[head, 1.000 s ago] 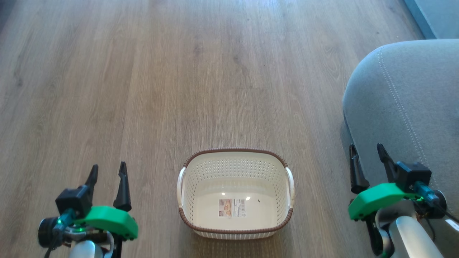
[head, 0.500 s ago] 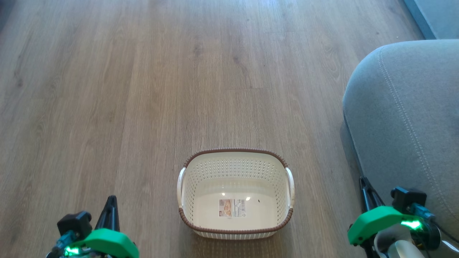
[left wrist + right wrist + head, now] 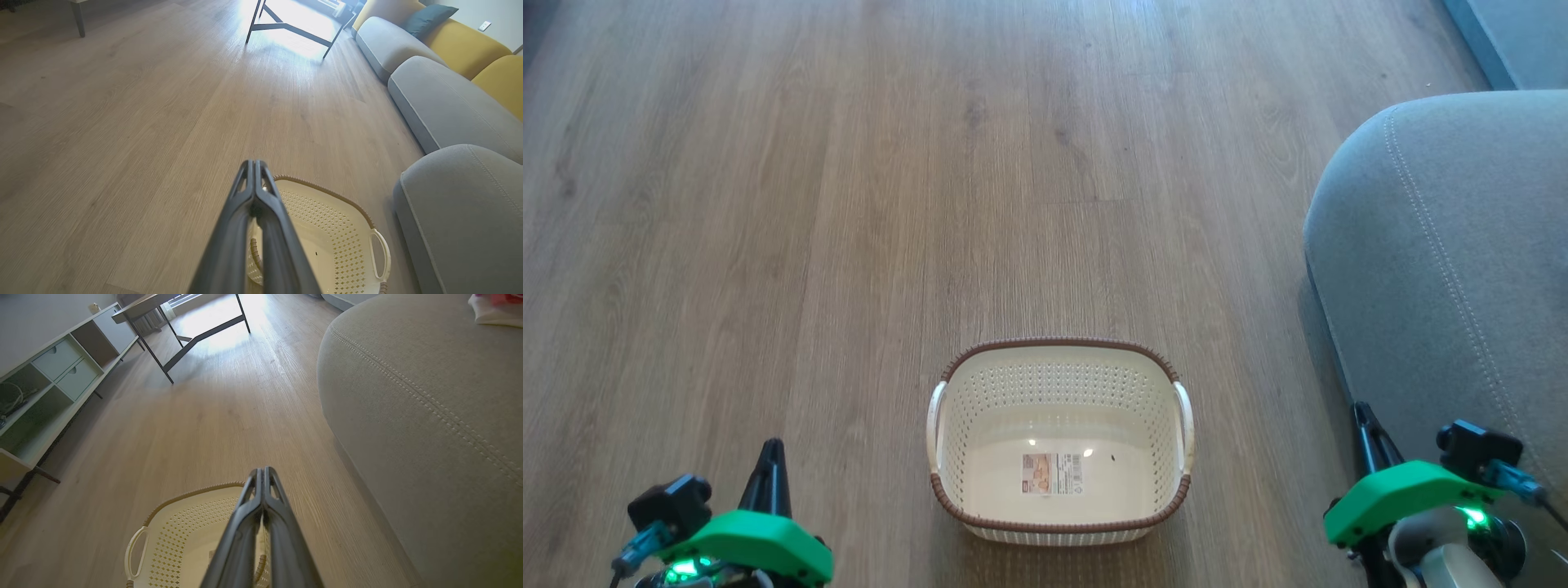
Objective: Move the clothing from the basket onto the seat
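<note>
The cream basket [image 3: 1058, 344] with its brown rim stands on the wood floor, holding nothing but the label on its base. To its right is the grey seat [image 3: 1445, 245] with pale double stitching. A scrap of red and white clothing [image 3: 496, 308] lies on the seat at the top right corner of the right wrist view. My left gripper [image 3: 770, 449] is low at the basket's left, shut on nothing, fingers pressed together [image 3: 254, 163]. My right gripper [image 3: 1360, 411] sits between basket and seat, also shut with nothing held [image 3: 261, 470].
Further grey seat cushions [image 3: 445, 106] with yellow backrests [image 3: 461, 41] and a teal pillow [image 3: 429, 18] run along the right. A table with dark metal legs [image 3: 286, 26] stands ahead. A low shelf unit [image 3: 49, 375] with drawers lines the far side.
Both grippers have gone from open to shut and drawn back toward the bottom of the head view. The basket and seat have not moved.
</note>
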### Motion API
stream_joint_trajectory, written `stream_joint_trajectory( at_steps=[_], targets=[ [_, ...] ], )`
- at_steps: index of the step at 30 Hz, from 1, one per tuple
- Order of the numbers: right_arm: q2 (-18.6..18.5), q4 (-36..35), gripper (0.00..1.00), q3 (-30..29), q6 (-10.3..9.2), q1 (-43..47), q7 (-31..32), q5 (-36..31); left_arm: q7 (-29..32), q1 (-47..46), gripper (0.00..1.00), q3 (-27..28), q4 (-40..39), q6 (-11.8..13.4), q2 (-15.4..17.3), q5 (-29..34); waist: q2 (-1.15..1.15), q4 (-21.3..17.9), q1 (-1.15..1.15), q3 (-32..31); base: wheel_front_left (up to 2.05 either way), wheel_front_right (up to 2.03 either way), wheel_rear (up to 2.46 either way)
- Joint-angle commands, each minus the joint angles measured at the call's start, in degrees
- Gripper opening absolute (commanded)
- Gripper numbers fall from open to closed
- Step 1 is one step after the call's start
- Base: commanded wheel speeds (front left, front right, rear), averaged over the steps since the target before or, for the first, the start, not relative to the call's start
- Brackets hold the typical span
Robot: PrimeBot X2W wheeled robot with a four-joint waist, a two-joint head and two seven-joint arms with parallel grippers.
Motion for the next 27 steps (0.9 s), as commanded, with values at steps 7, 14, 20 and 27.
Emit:
stream_joint_trajectory(
  at_steps=[7,14,20,27],
  targets=[
    [0.2,-2.5,0.00,-1.2,0.11,-2.6,1.4,5.4,1.3,-3.1,0.00,1.3,-2.6,-0.7,0.2,-5.7,0.00,0.0,0.00,0.0,0.00,0.00,0.00],
    [0.4,-3.0,0.00,-1.8,0.13,-2.6,2.5,9.6,2.5,-3.4,0.00,1.6,-3.1,-0.8,0.2,-10.3,0.00,0.1,0.00,0.0,0.00,0.00,0.00],
    [0.5,-3.5,0.00,-2.5,0.15,-2.7,3.7,13.9,3.7,-3.7,0.00,1.9,-3.6,-1.0,0.3,-15.0,0.00,0.1,0.00,0.0,0.00,0.00,0.00],
    [0.7,-3.9,0.00,-3.1,0.17,-2.7,4.7,17.5,4.7,-4.0,0.00,2.2,-4.0,-1.1,0.3,-18.9,0.00,0.1,0.00,0.1,0.00,0.00,0.00]
  ],
)
